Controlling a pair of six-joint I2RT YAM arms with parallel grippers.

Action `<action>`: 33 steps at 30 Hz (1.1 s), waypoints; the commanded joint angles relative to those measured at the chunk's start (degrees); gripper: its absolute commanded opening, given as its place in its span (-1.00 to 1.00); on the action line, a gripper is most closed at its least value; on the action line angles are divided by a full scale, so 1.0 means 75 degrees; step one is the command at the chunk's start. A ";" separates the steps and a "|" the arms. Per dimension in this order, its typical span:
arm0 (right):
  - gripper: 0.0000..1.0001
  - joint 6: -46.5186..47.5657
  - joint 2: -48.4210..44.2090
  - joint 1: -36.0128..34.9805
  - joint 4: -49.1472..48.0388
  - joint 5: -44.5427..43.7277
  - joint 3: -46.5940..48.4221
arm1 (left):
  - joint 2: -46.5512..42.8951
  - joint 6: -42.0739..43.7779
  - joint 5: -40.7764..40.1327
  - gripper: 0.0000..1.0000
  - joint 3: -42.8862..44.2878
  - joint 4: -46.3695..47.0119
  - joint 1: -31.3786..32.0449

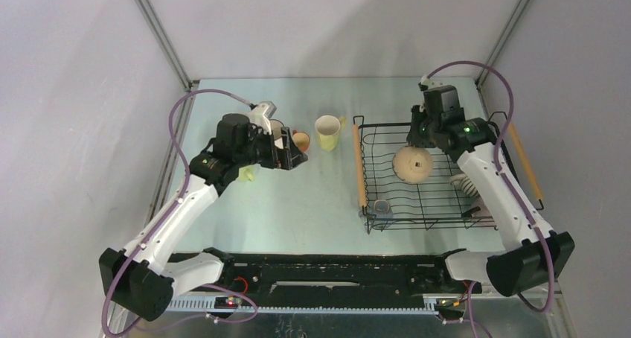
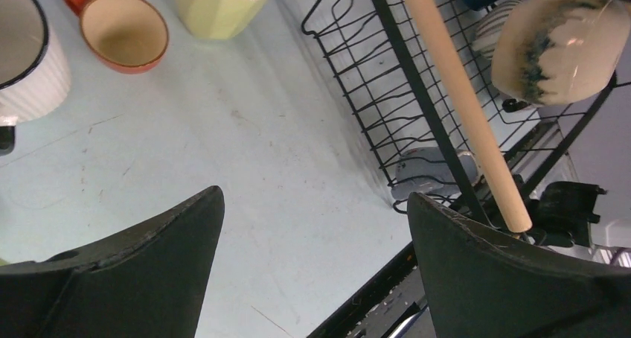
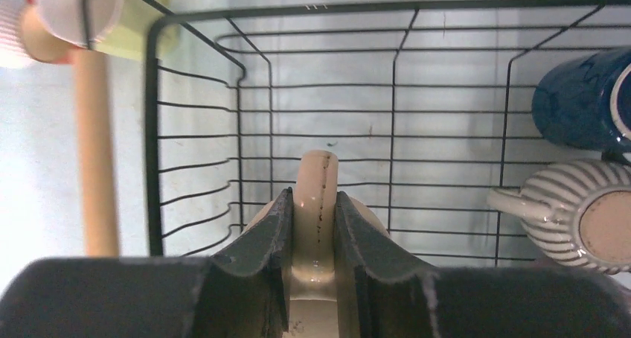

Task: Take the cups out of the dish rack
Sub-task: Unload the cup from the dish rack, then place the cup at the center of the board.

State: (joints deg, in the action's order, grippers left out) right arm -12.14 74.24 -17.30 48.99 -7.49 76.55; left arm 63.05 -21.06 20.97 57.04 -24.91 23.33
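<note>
The black wire dish rack (image 1: 439, 204) stands at the right of the table. Above its floor hangs a tan cup (image 1: 413, 164), with my right gripper (image 1: 414, 146) shut on its handle (image 3: 315, 182). Inside the rack (image 3: 193, 92) lie a dark blue cup (image 3: 580, 100), a cream ribbed cup (image 3: 580, 211) and a small grey cup (image 1: 382, 206). My left gripper (image 1: 296, 153) is open with nothing in it, over the table left of the rack. Beside it stand an orange-red cup (image 2: 123, 29), a yellow-green cup (image 2: 223, 7) and a white ribbed cup (image 2: 22, 55).
Light wooden rod handles (image 1: 359, 167) run along both short sides of the rack; the near one crosses the left wrist view (image 2: 461, 100). The black base rail (image 1: 320, 267) lines the table's front edge. Grey walls enclose the table.
</note>
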 commanded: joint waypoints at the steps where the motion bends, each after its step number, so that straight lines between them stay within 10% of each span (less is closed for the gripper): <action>1: -1.00 -0.0127 -0.0488 0.0033 0.0241 0.0454 0.0946 | -0.0227 -0.0182 0.0482 1.00 0.0524 0.0451 0.0179; 33: -1.00 -0.1914 0.0086 -0.0594 -0.1800 0.5894 0.2478 | 0.0411 -0.4795 0.2988 1.00 -0.0073 0.5993 0.0944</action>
State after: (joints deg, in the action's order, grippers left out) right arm -20.40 75.59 -21.43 46.68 29.02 93.19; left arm 65.93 -48.49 39.97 58.41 9.21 29.21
